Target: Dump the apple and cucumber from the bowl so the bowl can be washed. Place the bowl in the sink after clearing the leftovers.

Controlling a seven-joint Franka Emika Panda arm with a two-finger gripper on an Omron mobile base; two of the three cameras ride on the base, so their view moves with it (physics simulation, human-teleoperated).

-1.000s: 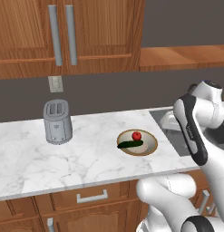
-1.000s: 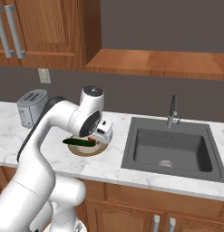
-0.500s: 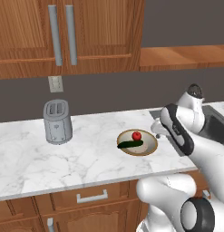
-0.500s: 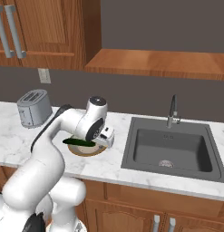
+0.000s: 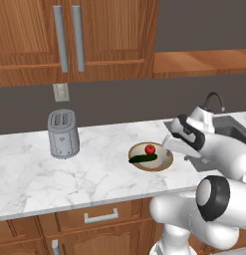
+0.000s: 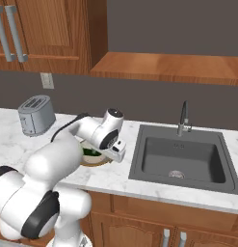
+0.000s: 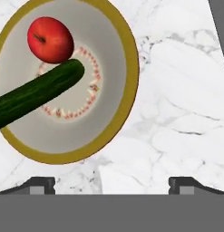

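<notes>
Marble counter (image 5: pixel 94 169) under wooden cabinets (image 5: pixel 69 40), grey wall behind.

Bowl (image 5: pixel 164 160) sits upright on the counter, between the toaster (image 5: pixel 63 133) and the sink (image 6: pixel 183 159), nearer the sink. Tan rim, cream inside with a ring of small red marks around the centre, clear in the hand view (image 7: pixel 127 68).

Apple (image 7: pixel 50 40) lies inside the bowl, touching the cucumber (image 7: pixel 36 94) at one end. Cucumber lies across the bowl floor, and one end runs over the rim on the toaster side; in the left base view it (image 5: pixel 143 159) sticks out past the bowl's left edge. Apple (image 5: pixel 150 149) sits toward the wall side of the bowl.

Claw (image 7: pixel 111 183) is spread wide, with nothing between the tips. One dark fingertip stands over the bowl and the other over bare marble just beside the bowl's rim, on the sink side. No contact with the bowl can be made out. In the left base view the hand (image 5: pixel 186 142) hangs low next to the bowl's right edge; in the right base view it (image 6: pixel 113 147) covers much of the bowl, with only a strip of rim (image 6: pixel 94 163) and a bit of green showing.

Sink is a dark grey basin set into the counter, with a round drain (image 6: pixel 176 173) and a thin faucet (image 6: pixel 183 118) at the back. Toaster stands well apart from the bowl, below a wall outlet (image 5: pixel 61 92).
</notes>
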